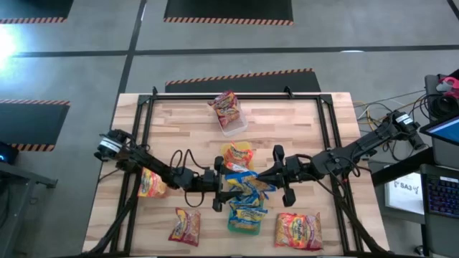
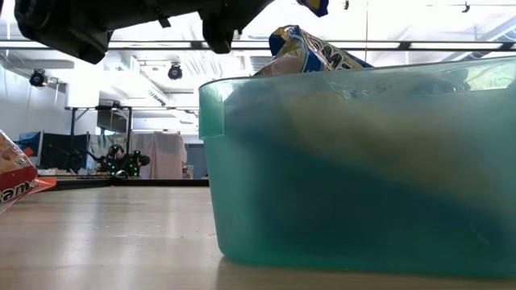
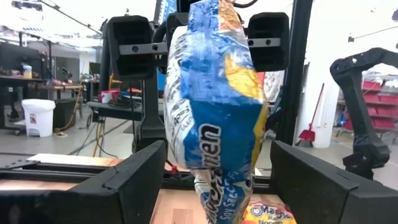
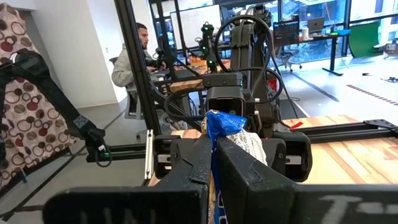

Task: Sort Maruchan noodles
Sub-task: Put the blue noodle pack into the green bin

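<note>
A blue and yellow noodle packet hangs on edge between my two grippers, above the green tray and the yellow tray. My right gripper reaches in from the table's right and is shut on it. My left gripper faces it from the left, open, one finger on each side of the packet and touching nothing. More blue packets lie in the green tray, orange ones in the yellow tray, and a red one in the clear tray. My right gripper pinches the blue packet between its two fingers at the packet's crinkled end, coming level from the table's right. The packet stands on edge and hangs down from the hold. Its lower end is well above the packets in the trays.
Loose packets lie on the wooden table: a red one near the front left, a larger red one front right, and an orange-red one under the left arm. A person sits beyond the table.
</note>
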`<action>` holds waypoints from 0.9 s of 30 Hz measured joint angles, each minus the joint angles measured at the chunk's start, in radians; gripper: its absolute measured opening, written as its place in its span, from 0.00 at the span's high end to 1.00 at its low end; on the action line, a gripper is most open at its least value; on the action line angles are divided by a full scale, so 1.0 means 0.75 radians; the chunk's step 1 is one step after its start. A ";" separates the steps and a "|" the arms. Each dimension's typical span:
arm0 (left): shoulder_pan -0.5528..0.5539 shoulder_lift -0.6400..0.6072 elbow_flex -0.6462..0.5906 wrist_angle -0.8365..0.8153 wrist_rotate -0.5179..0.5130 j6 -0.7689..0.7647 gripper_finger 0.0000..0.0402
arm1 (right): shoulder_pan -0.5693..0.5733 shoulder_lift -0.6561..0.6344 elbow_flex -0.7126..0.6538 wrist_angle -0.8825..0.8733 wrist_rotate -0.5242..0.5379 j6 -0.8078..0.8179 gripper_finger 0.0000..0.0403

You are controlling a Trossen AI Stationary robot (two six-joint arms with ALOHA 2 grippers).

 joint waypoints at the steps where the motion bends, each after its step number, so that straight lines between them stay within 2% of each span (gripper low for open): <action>1: 0.000 0.001 0.001 -0.001 0.000 0.006 0.32 | 0.000 0.000 0.000 0.000 0.000 0.000 0.98; 8: 0.001 0.001 0.004 -0.002 0.000 -0.001 0.37 | 0.000 0.000 0.000 -0.001 0.000 0.000 0.98; 27: 0.005 0.001 0.012 -0.003 0.027 -0.003 0.81 | 0.000 0.001 -0.001 -0.019 0.000 0.008 0.98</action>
